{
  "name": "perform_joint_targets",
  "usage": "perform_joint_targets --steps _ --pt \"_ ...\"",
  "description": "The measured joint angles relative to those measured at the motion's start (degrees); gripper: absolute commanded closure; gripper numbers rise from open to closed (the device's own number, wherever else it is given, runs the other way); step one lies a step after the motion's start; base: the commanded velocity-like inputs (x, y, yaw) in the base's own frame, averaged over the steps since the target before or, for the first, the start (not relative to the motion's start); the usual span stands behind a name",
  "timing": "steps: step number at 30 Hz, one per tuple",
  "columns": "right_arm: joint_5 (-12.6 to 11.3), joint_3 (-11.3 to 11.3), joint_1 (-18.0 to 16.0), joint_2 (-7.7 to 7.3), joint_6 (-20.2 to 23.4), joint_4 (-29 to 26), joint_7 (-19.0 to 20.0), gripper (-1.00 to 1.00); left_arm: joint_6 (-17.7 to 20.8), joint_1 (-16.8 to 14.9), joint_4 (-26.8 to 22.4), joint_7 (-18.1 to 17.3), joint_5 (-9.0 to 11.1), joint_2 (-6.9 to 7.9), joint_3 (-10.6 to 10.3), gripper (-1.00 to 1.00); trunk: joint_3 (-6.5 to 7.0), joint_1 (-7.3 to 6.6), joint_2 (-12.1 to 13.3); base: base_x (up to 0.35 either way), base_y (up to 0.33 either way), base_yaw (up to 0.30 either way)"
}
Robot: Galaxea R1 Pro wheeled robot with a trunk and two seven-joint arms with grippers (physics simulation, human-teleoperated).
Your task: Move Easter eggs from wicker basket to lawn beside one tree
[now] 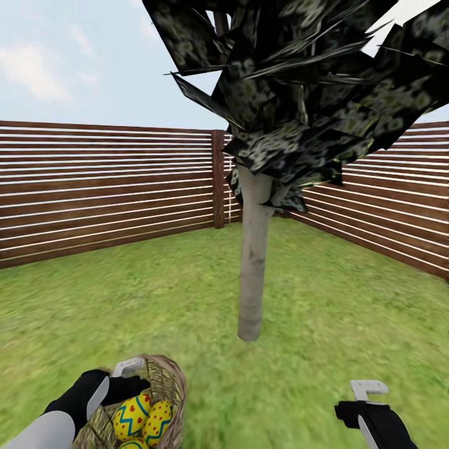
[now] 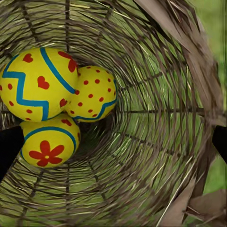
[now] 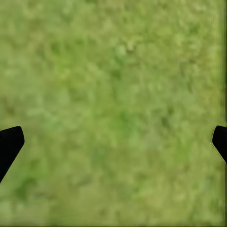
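I see the lawn [image 1: 349, 299] running back to the slat fence [image 1: 100, 187], with the grey-trunked tree [image 1: 254, 262] standing ahead of me. The wicker basket [image 1: 168, 380] sits on the grass well short of the tree's foot, at my left. All 3 Easter eggs [image 2: 47, 99] lie touching inside it. My left gripper [image 2: 113, 142] hangs spread wide over its mouth; my right gripper [image 3: 113, 142] is parted wide over bare grass.
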Motion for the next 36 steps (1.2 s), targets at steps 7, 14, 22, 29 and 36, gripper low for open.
perform_joint_targets --steps 7,14,22,29,36 --pt "-0.02 0.01 0.04 0.0 -0.07 0.16 0.0 -1.0 0.02 0.0 0.0 -0.05 -0.01 -0.05 0.0 -1.0 0.0 -0.01 0.0 0.153 -0.299 0.0" --pt "-0.02 0.02 0.02 0.01 -0.1 0.19 0.01 -1.0 -0.05 0.0 -0.01 -0.04 0.06 0.04 0.07 -1.0 0.0 0.0 0.0 0.131 -0.207 0.0" --pt "0.0 0.05 0.03 -0.06 -0.18 0.2 -0.01 -1.0 -0.23 0.0 -0.02 0.14 0.15 0.02 0.07 -1.0 0.0 0.0 0.0 0.009 -0.012 0.01" --pt "0.07 1.16 0.03 -0.01 -0.23 0.3 -0.08 -1.0 -0.18 0.01 -0.03 0.28 0.16 0.03 0.11 -1.0 0.0 0.0 0.0 0.0 0.0 0.246" --pt "0.08 1.37 0.02 -0.05 -0.28 1.69 -0.09 -1.0 -0.26 0.01 -0.03 0.31 0.16 0.04 0.18 -1.0 0.0 0.0 0.0 0.0 0.0 0.272"
